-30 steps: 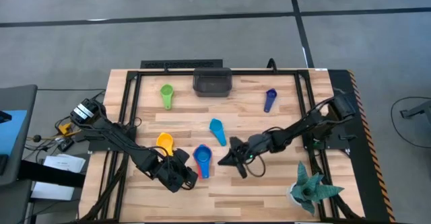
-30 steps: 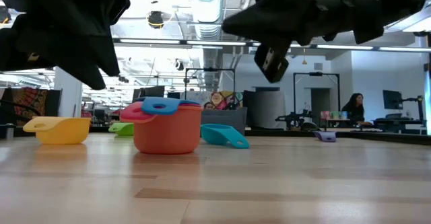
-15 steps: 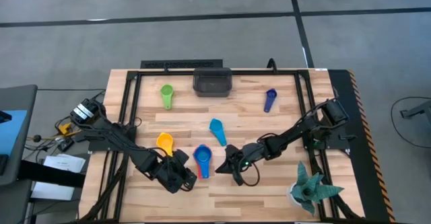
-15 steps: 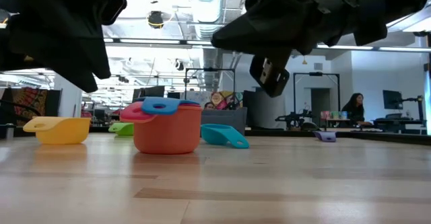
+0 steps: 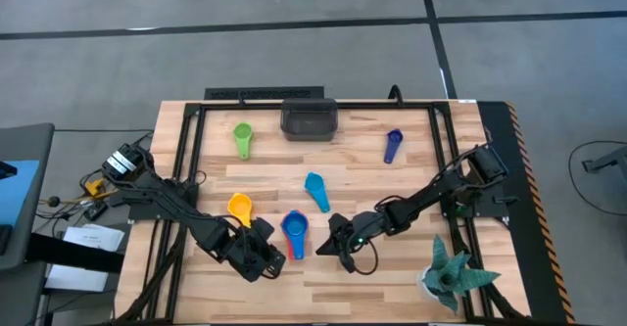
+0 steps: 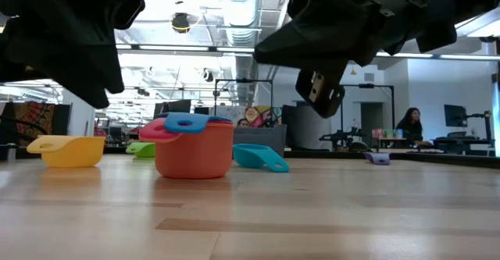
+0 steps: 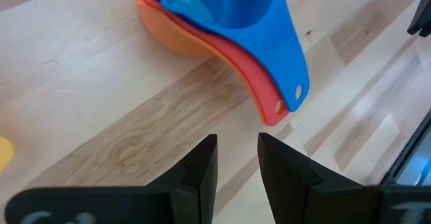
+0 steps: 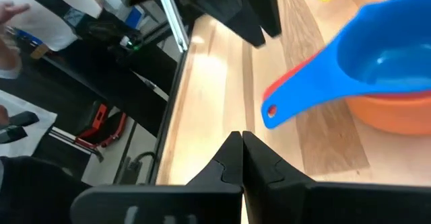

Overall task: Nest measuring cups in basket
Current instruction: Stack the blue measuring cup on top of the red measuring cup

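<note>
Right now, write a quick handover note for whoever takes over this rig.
Left gripper: slightly open, empty, hovering beside the stack's handles.
Right gripper: shut, empty, on the stack's other side.
Stack at front centre: royal blue cup in red cup in orange cup.
Loose: yellow cup, light blue cup, green cup, dark blue cup.
Basket at back centre: no cup visible inside.
Done: three nested. Left: nest four more, get the stack into the basket.
</note>
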`<state>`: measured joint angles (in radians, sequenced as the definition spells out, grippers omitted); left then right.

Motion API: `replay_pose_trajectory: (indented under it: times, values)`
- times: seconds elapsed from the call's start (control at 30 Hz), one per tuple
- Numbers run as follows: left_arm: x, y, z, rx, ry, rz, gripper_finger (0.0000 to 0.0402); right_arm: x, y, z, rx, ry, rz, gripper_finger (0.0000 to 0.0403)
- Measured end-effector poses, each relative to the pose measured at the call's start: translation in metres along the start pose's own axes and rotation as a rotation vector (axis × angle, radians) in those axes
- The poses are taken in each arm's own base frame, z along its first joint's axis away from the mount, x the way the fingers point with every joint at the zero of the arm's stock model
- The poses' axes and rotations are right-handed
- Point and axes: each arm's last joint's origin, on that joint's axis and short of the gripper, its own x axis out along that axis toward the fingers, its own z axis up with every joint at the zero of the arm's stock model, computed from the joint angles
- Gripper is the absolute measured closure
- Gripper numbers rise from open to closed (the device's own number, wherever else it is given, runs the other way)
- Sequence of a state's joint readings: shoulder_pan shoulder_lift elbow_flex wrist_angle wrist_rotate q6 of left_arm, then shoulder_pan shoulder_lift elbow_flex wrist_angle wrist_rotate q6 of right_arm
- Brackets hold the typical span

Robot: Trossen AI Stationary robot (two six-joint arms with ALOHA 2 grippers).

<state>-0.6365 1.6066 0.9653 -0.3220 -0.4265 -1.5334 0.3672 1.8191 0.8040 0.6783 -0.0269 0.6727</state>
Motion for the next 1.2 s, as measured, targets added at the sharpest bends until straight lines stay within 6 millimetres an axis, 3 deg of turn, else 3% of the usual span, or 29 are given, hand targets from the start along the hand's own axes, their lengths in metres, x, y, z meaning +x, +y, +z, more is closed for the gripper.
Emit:
replay_pose_trajectory:
  times: [0.57,0.93,1.2]
  values:
    - [0.0,0.006,0.0,0.032,0.007,0.062,0.0307,0.0,-0.008,-0.004,0.056,0.047,-0.095,0.039]
    - [0.0,0.009,0.0,0.041,0.025,0.089,0.0307,0.035,-0.014,0.005,0.047,0.085,-0.117,0.039]
    - [0.0,0.009,0.0,0.045,0.026,0.09,0.0307,0.04,-0.022,0.007,0.067,0.113,-0.157,0.039]
